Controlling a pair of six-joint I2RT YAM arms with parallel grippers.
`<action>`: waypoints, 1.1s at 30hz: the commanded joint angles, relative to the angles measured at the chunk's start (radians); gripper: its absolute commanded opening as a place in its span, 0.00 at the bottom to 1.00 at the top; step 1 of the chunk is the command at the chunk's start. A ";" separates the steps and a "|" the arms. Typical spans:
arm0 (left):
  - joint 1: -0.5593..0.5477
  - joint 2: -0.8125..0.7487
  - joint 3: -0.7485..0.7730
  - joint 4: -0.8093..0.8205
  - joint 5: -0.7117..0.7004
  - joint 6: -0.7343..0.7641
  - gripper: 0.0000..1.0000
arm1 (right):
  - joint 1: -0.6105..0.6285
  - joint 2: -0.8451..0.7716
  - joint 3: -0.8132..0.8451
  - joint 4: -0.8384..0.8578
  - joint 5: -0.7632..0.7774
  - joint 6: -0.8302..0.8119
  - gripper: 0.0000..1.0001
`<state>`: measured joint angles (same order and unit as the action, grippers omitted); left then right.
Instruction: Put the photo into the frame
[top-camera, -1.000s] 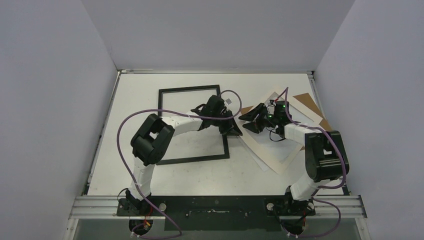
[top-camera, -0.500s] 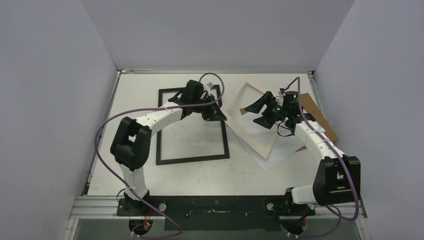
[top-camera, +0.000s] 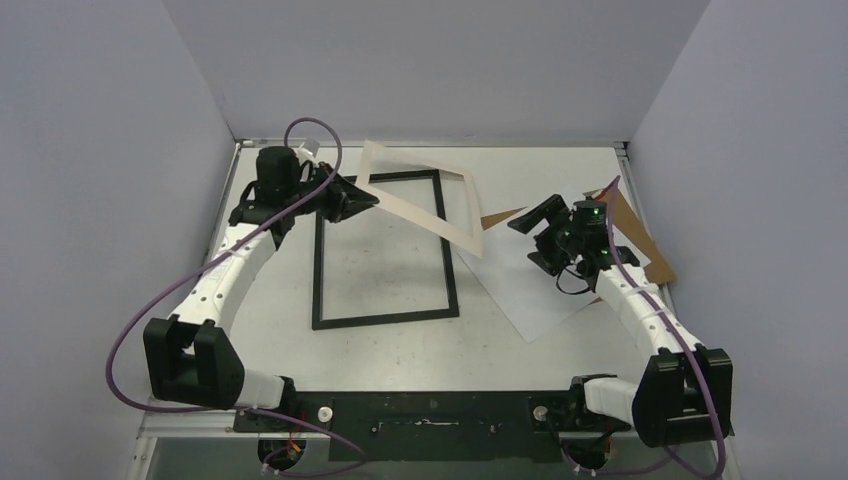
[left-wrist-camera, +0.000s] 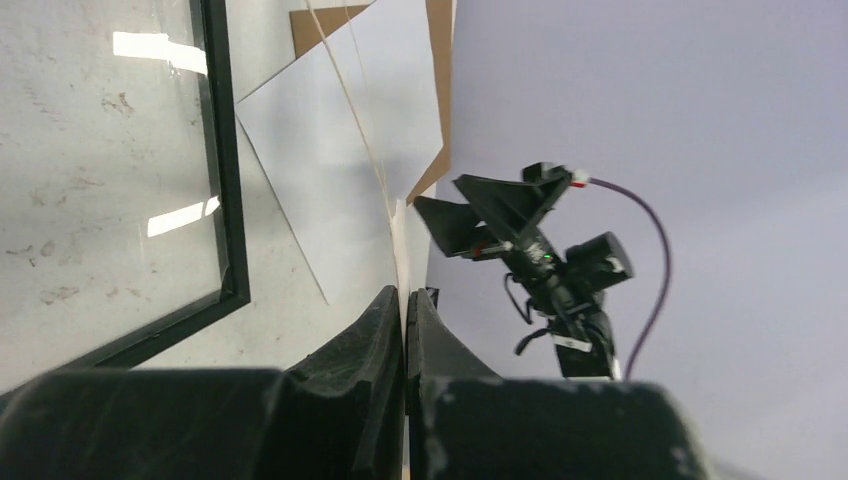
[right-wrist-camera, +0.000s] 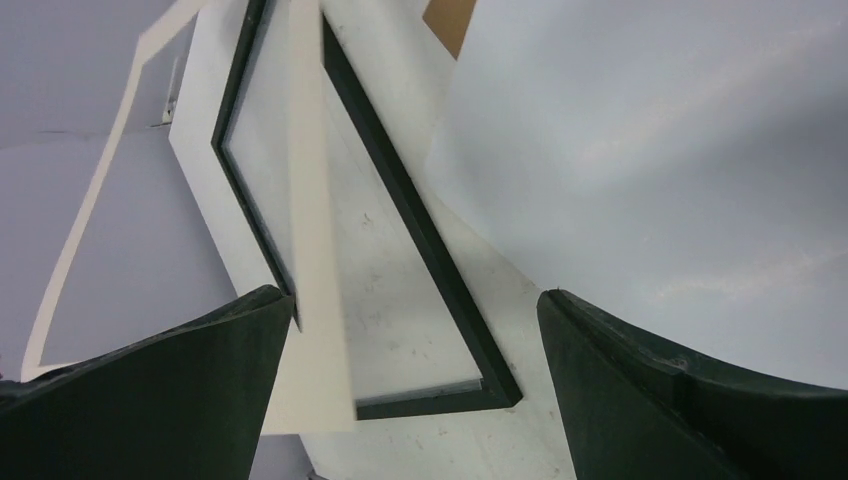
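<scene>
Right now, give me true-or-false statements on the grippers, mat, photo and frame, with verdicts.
1. The left gripper is shut on the cream mat. True.
2. The right gripper holds the photo. False: it is open and empty.
3. The photo lies inside the frame. False: it lies pale side up, right of the frame.
4. The cream mat is lifted, tilted over the frame. True.
5. The brown cardboard lies partly under the photo. True.

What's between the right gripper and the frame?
Top view: the right edge of the lifted mat and a white sheet, maybe the photo face down, lying flat, sit between the right gripper and the frame.
</scene>
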<state>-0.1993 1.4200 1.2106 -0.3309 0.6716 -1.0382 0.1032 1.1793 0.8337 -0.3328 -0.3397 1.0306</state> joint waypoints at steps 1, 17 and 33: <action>0.050 -0.053 -0.023 0.071 0.060 -0.126 0.00 | 0.003 0.083 -0.060 0.183 -0.042 0.160 1.00; 0.090 -0.182 -0.186 0.017 0.057 -0.175 0.00 | 0.157 0.346 -0.086 0.826 -0.128 0.560 0.94; 0.116 -0.235 -0.257 -0.136 0.029 -0.070 0.20 | 0.175 0.484 -0.006 0.778 -0.245 0.391 0.01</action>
<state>-0.0902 1.2198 0.9535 -0.3992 0.7151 -1.1831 0.2646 1.6539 0.7448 0.5014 -0.5430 1.5597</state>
